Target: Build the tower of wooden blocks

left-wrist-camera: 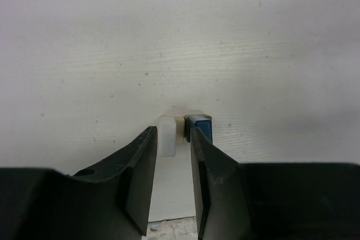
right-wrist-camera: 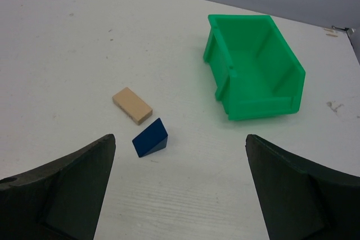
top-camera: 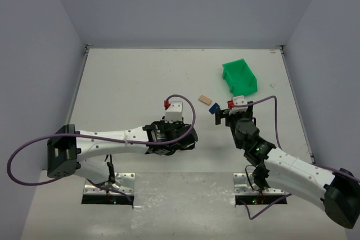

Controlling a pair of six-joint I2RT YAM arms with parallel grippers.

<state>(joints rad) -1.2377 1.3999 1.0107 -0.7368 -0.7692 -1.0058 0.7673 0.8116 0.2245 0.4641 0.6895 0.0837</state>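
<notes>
Pale wood is showing between the narrowly parted fingers of the left gripper (left-wrist-camera: 172, 130): an upright pale block (left-wrist-camera: 167, 136) with a blue block (left-wrist-camera: 199, 126) just beside it, seemingly the start of the wood block tower (left-wrist-camera: 181, 130), being squared up on the table (left-wrist-camera: 112, 54). Whether the fingers are pinching it, I cannot tell. The right gripper (right-wrist-camera: 180, 139) is hovering wide open above the blue wedge (right-wrist-camera: 151, 137) and tan plank (right-wrist-camera: 133, 105), near the green bin (right-wrist-camera: 264, 107), probably lining up the next piece.

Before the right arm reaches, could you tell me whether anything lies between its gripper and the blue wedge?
Nothing visible does. The right gripper faces the blue wedge across bare table; the tan plank lies beyond.
</notes>
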